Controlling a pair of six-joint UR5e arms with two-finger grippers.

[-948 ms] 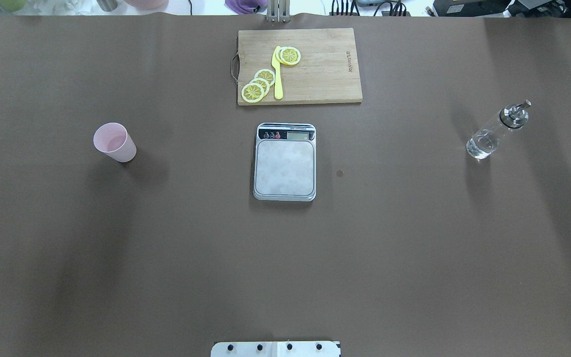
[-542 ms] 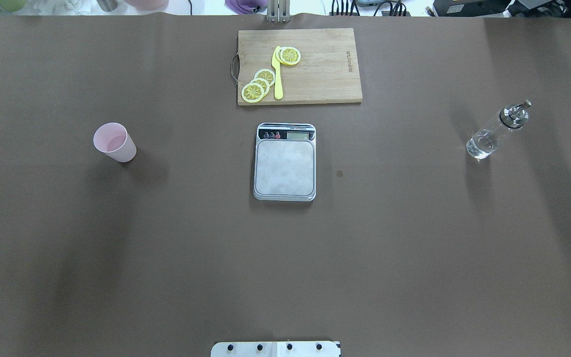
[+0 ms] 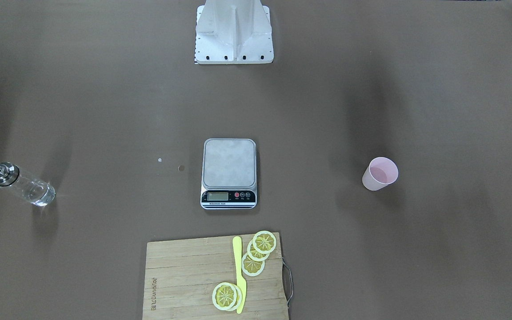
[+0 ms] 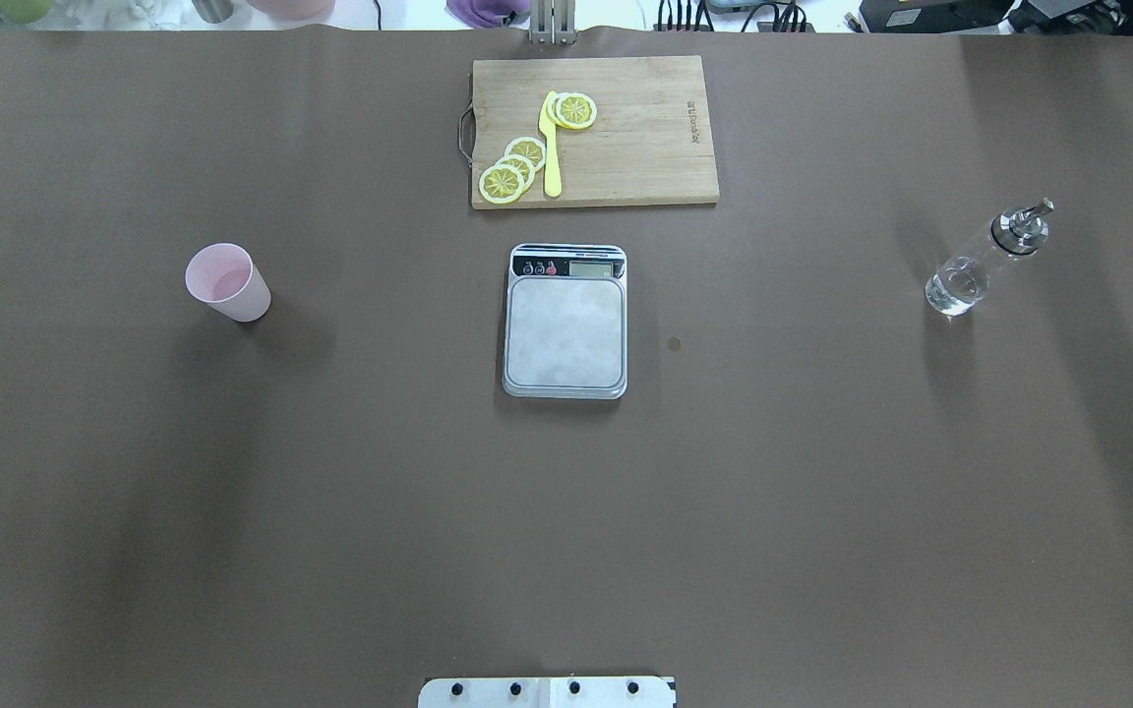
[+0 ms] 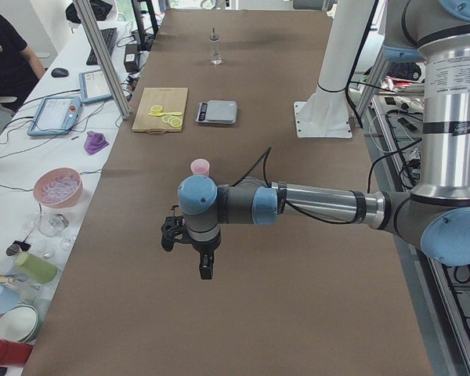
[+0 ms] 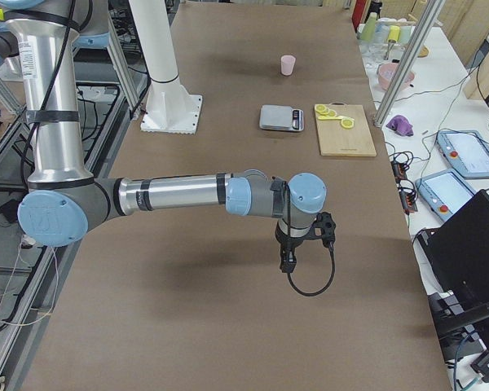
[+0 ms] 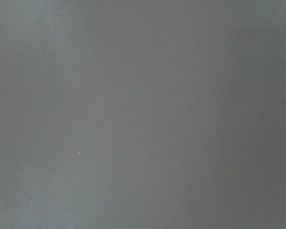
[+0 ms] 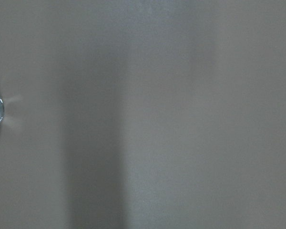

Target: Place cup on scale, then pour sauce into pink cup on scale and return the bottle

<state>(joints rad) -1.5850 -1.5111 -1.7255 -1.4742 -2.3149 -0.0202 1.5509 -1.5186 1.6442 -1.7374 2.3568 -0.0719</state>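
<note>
A long table (image 4: 566, 541) under a matte brown covering fills the overhead view. At the centre of the frame lies the kitchen scale (image 4: 565, 329), its display strip toward the top edge. Above it, at top centre, a wooden cutting board (image 4: 645, 138) lies flat, near the scale but not touching it. The pink cup (image 4: 228, 282) stands upright at middle left and the glass bottle (image 4: 980, 264) at middle right, both well apart from the scale. A small dark spot (image 4: 675, 343) marks the covering just right of the scale. A white base plate (image 4: 547, 692) sits at bottom centre.
</note>
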